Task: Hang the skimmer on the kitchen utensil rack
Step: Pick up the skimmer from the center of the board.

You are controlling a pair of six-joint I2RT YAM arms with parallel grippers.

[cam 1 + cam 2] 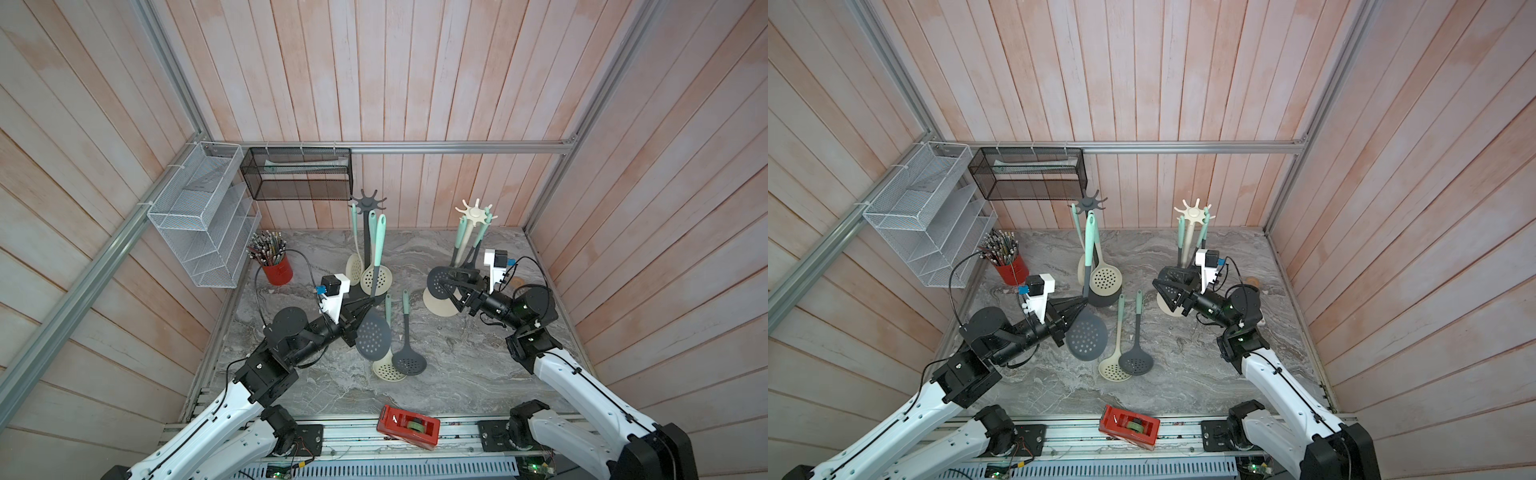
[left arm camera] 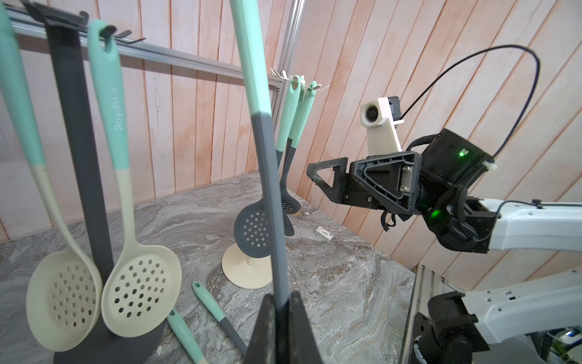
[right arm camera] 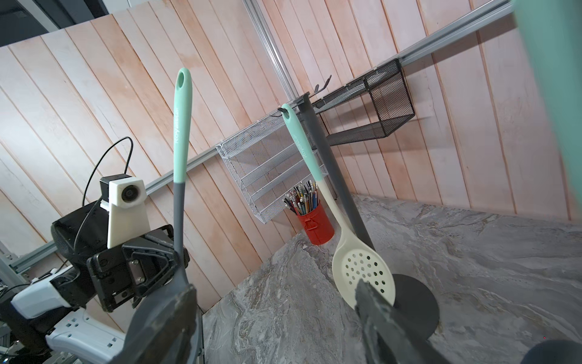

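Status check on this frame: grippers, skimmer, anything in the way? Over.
Left gripper shut on dark skimmer, handle upright, not yet hooked. Right gripper open, empty, by cream rack. Dark rack carries two cream skimmers; spare hooks showing.

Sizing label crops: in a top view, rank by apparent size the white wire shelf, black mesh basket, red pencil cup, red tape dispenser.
white wire shelf
black mesh basket
red tape dispenser, helped by sitting nearer the camera
red pencil cup

Hanging cream skimmer [image 2: 126, 189] — mint handle reads "Royalstar", last letters blurry.
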